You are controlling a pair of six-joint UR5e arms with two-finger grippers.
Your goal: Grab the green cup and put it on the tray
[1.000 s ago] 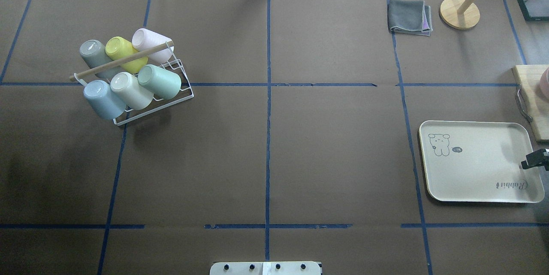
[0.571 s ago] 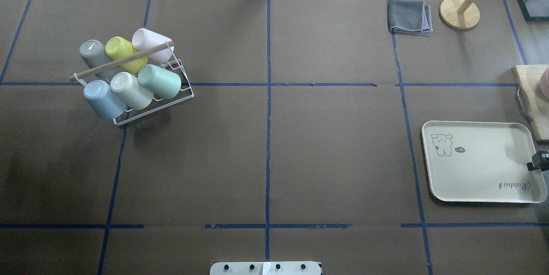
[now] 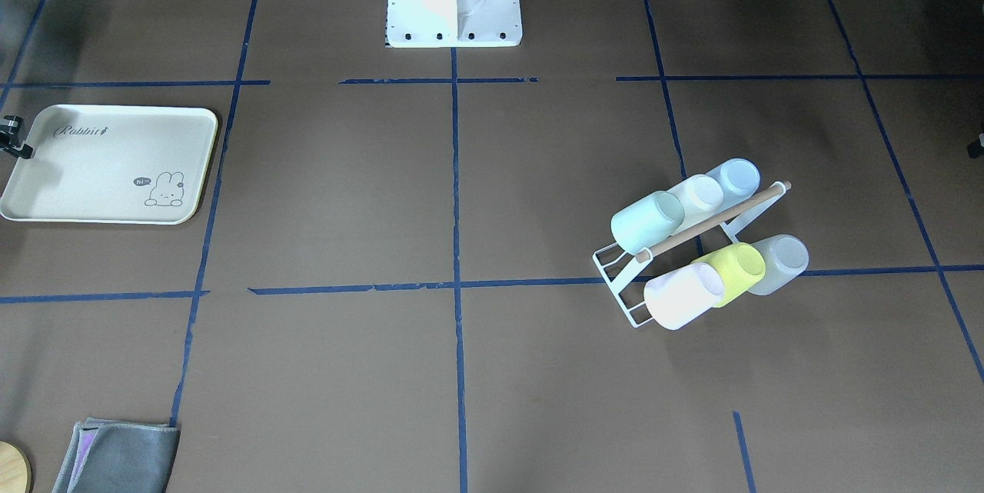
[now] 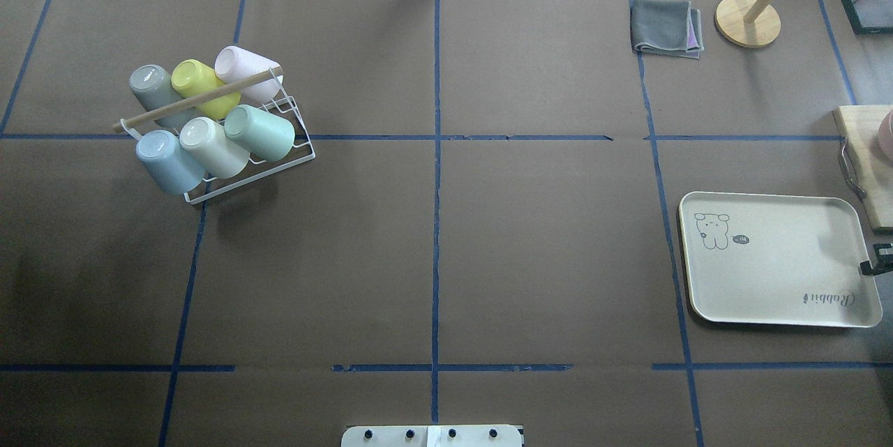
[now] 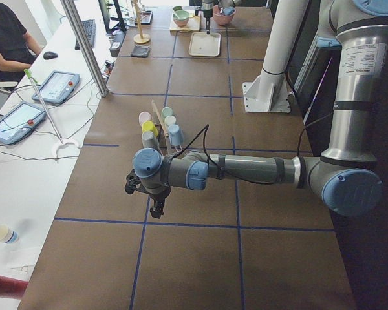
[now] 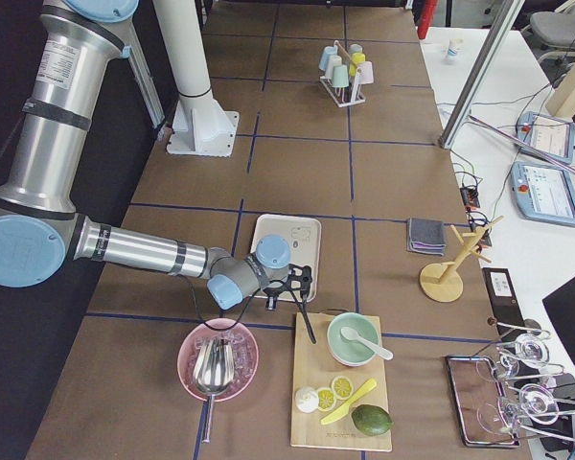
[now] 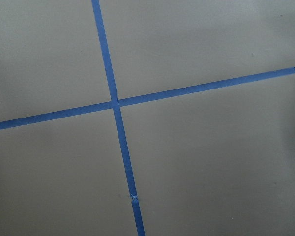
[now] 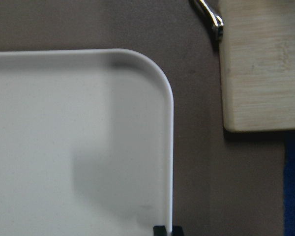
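At the tray's rim: the right gripper point(image 8: 167, 231) shows only two dark fingertips point(image 8: 160, 230), one on each side of the edge of the tray point(image 4: 781, 273); they pinch it.
Beyond the rack from the tray: the left gripper point(image 5: 156, 208) hangs over taped table paper; its fingers are wide open.
Change: within the last second the tray has slid and turned slightly, and the right gripper has closed on its edge.
Meaning: the tray seems to be getting adjusted; the cup pick-up looks not yet begun.
Green cup point(image 4: 261, 132): well apart from the tray, tilted on the white wire rack point(image 4: 289, 111), at its row's tray-side end, touching a cream cup point(image 4: 213, 148). It is pale mint, matte, handleless and slightly tapered.
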